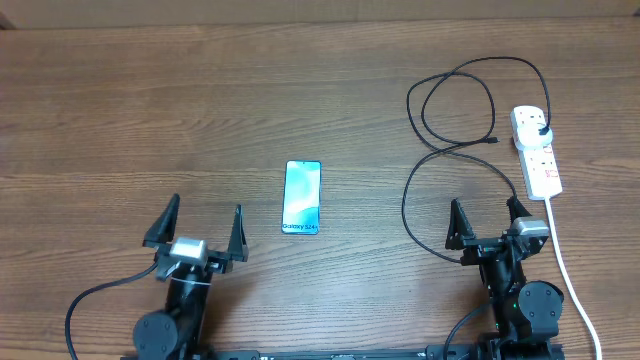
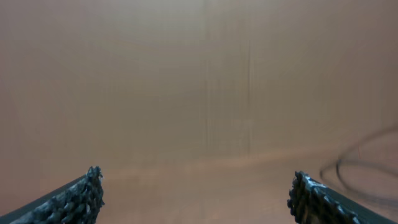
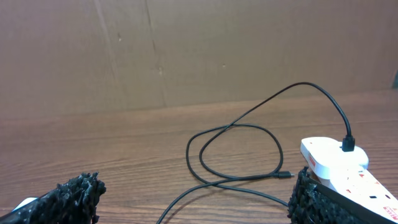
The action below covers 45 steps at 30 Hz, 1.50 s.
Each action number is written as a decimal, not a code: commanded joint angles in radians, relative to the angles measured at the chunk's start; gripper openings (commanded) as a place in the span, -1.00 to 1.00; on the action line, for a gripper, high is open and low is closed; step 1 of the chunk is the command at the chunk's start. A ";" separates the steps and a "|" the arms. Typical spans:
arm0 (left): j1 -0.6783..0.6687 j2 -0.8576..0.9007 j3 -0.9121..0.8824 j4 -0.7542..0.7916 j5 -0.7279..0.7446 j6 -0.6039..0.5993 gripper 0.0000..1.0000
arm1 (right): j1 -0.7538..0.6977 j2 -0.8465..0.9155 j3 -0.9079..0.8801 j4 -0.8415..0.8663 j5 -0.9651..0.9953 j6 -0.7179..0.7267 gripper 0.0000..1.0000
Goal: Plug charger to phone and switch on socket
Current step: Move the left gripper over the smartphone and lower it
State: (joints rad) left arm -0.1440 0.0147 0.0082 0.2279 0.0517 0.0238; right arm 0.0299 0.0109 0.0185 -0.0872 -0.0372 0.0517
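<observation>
At the near edge of a brown wood-grain table [image 1: 150,100], fingers spread wide apart and clamped on nothing: the left black two-finger gripper [image 1: 202,228] and, at the other side, the right black two-finger gripper [image 1: 488,222].

Lying flat and screen-up between the two arms, nearer the left one and just beyond its fingertips: a small slim smartphone with a light-blue gradient screen and dark frame [image 1: 302,197], "Galaxy" lettering at its near end. Touched by neither gripper.

Set at the far right, lengthwise away from the robot: a narrow white rectangular power strip with red markings [image 1: 537,152], its thick white cord [image 1: 570,280] trailing toward the near edge past the right arm.

Seated in a white charger adapter on the strip: the black plug [image 1: 541,131] of a long thin black charger cable [image 1: 408,195], coiled in loose loops on the wood to the strip's left. Resting on the table just left of the strip, well apart from the smartphone: the cable's small free connector [image 1: 492,142].

Position of the strip's switches: cannot tell.

From the right wrist, wide-set fingertips [image 3: 81,193] framing the loops, connector [image 3: 285,175] and plug [image 3: 348,146]. From the left wrist, only bare wood and a blurred dark loop at the right edge.
</observation>
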 commanded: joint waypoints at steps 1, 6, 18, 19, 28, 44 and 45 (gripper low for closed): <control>0.000 -0.009 -0.003 0.065 0.018 -0.060 0.99 | 0.005 -0.008 -0.011 0.006 0.002 -0.004 0.99; 0.000 -0.009 0.008 0.104 0.021 -0.231 0.99 | 0.005 -0.008 -0.011 0.006 0.002 -0.004 0.99; 0.000 -0.008 0.080 0.087 0.019 -0.261 0.99 | 0.005 -0.008 -0.011 0.006 0.002 -0.004 1.00; 0.000 -0.008 0.084 0.083 0.019 -0.261 0.99 | 0.005 -0.008 -0.011 0.006 0.002 -0.004 1.00; 0.000 0.036 0.123 0.085 0.017 -0.311 0.99 | 0.005 -0.008 -0.011 0.006 0.002 -0.004 1.00; 0.000 0.568 0.431 0.256 0.423 -0.368 0.99 | 0.005 -0.008 -0.011 0.006 0.002 -0.004 1.00; 0.000 0.592 0.459 0.256 0.460 -0.368 0.99 | 0.005 -0.008 -0.011 0.006 0.002 -0.004 1.00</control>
State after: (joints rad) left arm -0.1440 0.5297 0.3496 0.4759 0.3340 -0.3271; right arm 0.0299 0.0109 0.0185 -0.0879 -0.0372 0.0513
